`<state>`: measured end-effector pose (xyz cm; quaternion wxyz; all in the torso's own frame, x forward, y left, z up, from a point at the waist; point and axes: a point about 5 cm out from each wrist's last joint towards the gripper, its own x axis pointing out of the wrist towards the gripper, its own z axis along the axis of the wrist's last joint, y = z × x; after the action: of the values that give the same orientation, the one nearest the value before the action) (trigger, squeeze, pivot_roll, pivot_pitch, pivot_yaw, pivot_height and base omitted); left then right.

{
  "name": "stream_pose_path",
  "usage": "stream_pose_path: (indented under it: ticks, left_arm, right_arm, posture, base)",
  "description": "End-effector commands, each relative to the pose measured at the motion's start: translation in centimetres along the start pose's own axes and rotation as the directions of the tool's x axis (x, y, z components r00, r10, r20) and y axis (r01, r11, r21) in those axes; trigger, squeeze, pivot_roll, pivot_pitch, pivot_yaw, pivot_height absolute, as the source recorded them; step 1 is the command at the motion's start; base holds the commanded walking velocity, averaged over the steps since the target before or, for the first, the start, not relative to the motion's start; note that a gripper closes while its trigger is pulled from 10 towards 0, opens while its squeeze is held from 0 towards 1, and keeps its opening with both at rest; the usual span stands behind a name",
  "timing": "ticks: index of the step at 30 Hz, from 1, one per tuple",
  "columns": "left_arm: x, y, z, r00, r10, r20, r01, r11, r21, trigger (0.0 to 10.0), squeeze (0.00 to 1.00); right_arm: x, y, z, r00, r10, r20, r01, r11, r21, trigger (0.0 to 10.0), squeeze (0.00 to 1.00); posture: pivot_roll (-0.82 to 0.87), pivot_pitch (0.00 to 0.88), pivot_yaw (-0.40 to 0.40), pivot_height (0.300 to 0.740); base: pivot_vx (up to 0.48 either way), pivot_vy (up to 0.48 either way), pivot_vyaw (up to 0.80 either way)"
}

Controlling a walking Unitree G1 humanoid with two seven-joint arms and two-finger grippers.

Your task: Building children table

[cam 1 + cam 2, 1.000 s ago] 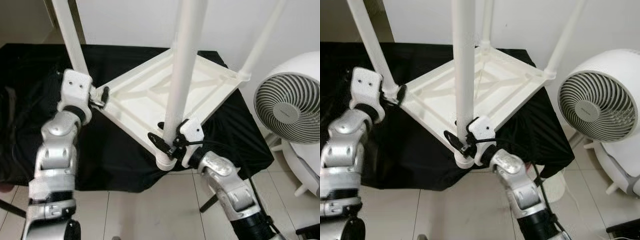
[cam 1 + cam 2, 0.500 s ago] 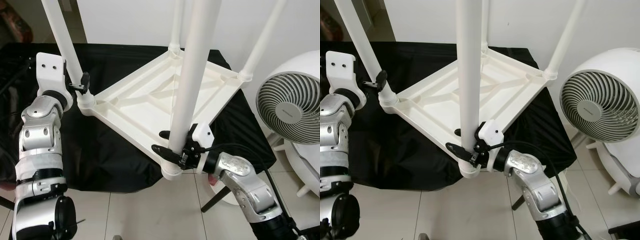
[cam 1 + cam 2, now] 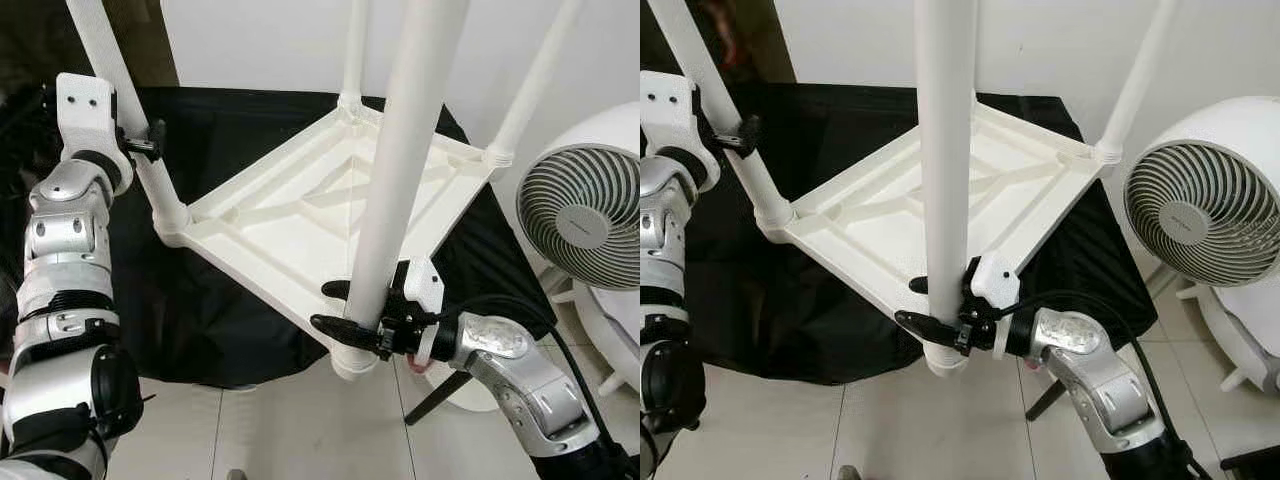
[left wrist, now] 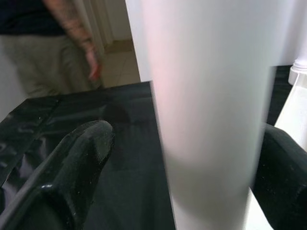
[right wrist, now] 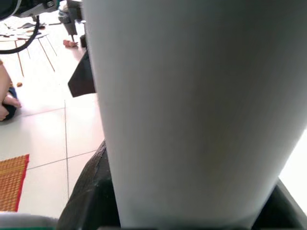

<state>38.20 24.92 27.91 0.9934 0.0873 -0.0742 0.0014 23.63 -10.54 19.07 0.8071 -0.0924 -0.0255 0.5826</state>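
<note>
Left claw [image 3: 150, 142] open around left leg [image 3: 130, 120], right claw [image 3: 350, 325] clamped on near leg [image 3: 400, 180]. Lift evenly, w/o twisting; keep top [image 3: 300, 215] level over surface [image 3: 220, 310].

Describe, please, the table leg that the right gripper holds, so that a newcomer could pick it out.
On the black cloth lies the white children's table, upside down, its four legs pointing up. The leg in question rises from the corner nearest the robot. It alone has the right gripper clamped just above its base; the left gripper is open around another leg.
</note>
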Motion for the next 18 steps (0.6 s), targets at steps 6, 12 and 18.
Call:
stream_pose_path:
  ticks: [6, 12, 18]
  left_arm:
    - [0.1, 2.0, -0.3, 0.955, 0.297, -0.011, -0.297, 0.954, -0.035, 0.0, 0.00]
    - [0.0, 1.4, -0.9, 0.970, 0.241, -0.021, -0.241, 0.970, -0.029, 0.0, 0.00]
    - [-0.3, 0.7, -1.6, 0.992, 0.125, -0.027, -0.125, 0.992, 0.002, 0.0, 0.00]
  right_arm:
    - [-0.3, 0.3, -1.0, 0.998, 0.007, -0.058, -0.005, 0.999, 0.043, 0.0, 0.00]
    - [-0.2, -0.2, -1.3, 0.997, -0.046, -0.054, 0.048, 0.998, 0.043, 0.0, 0.00]
    - [-0.2, -1.0, -1.5, 0.993, -0.099, -0.065, 0.101, 0.994, 0.031, 0.0, 0.00]
  posture:
    - [-0.03, 0.086, 0.019, 0.740]
    - [-0.03, 0.090, 0.017, 0.740]
    - [-0.02, 0.093, 0.015, 0.740]
  base:
    - [0.000, 0.000, 0.00]
    - [0.000, 0.000, 0.00]
    - [0.000, 0.000, 0.00]
